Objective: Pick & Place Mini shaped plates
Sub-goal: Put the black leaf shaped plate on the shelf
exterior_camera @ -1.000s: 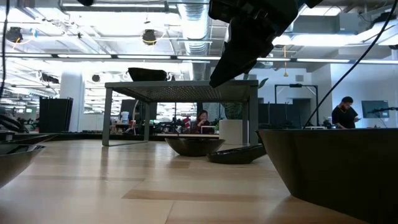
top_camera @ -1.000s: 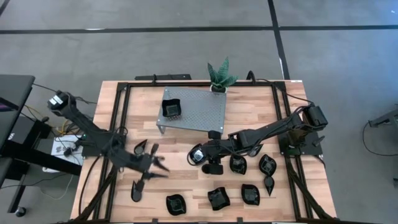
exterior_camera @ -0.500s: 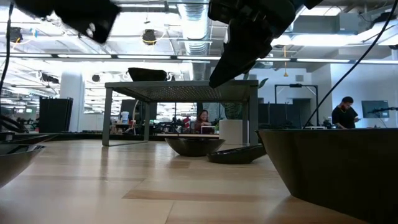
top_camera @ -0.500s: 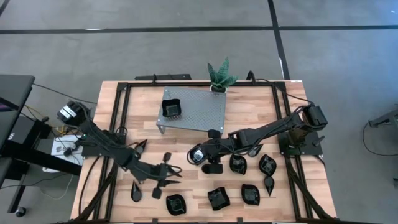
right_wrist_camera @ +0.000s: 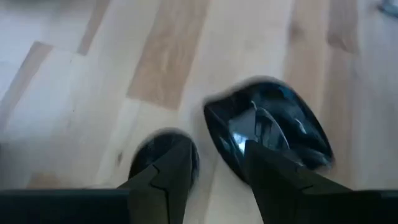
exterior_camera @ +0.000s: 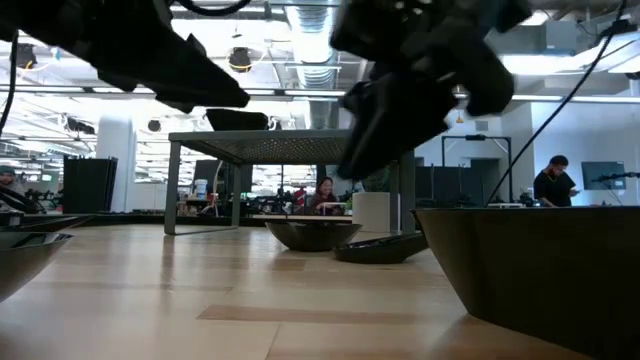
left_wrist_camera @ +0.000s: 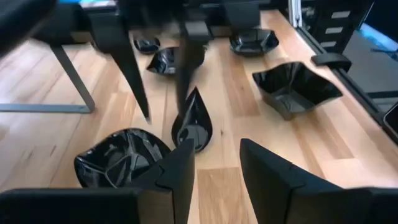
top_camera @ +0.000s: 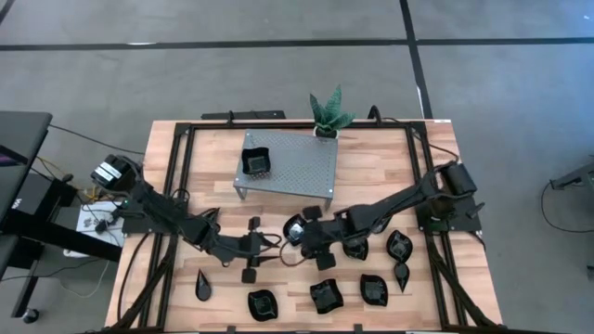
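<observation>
Wooden table (top_camera: 371,158) fills frame centre in the high view. Metal stand (top_camera: 288,164) sits upper centre, bearing one square plate (top_camera: 255,162). Left gripper (top_camera: 257,249) lies lower centre-left, fingers parted, holding nothing. Right gripper (top_camera: 306,243) lies at centre, fingers apart and empty, beside a roundish plate (top_camera: 293,228). Remaining mini shaped plates (top_camera: 326,295) scatter along the lower right; a teardrop plate (top_camera: 202,284) rests lower left.
</observation>
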Robot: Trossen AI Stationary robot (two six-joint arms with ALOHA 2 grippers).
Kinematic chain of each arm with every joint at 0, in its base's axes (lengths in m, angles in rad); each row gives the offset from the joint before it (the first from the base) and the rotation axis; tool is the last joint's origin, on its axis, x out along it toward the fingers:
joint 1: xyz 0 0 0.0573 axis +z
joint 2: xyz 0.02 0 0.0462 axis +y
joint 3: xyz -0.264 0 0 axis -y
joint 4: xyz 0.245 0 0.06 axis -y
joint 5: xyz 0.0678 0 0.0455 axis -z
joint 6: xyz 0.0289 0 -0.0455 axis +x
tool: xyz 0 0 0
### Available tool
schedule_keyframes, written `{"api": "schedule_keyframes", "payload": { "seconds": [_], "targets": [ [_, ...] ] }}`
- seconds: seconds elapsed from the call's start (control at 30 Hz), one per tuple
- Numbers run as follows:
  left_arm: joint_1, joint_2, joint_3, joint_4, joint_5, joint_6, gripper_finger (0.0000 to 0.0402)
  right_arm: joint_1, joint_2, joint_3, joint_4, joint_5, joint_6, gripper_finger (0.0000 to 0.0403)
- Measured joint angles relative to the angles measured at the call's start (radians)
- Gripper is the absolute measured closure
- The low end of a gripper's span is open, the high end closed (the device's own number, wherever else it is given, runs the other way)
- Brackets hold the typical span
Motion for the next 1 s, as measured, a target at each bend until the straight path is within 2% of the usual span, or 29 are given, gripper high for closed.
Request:
{"api": "schedule_keyframes", "payload": {
  "seconds": [0.2,0.6,1.0],
  "targets": [
    [-0.002,-0.029,-0.006,-0.001,0.000,-0.004,0.0271,-0.011,0.074,0.001,0.011,0.005,-0.080,0.0268],
    [-0.002,-0.035,-0.007,-0.006,0.000,-0.005,0.0271,-0.068,0.078,0.001,-0.003,-0.004,-0.057,0.0280],
    [-0.002,-0.034,-0.007,-0.006,0.001,-0.005,0.0271,-0.067,0.078,0.001,-0.013,-0.004,-0.070,0.0291]
  ]
}}
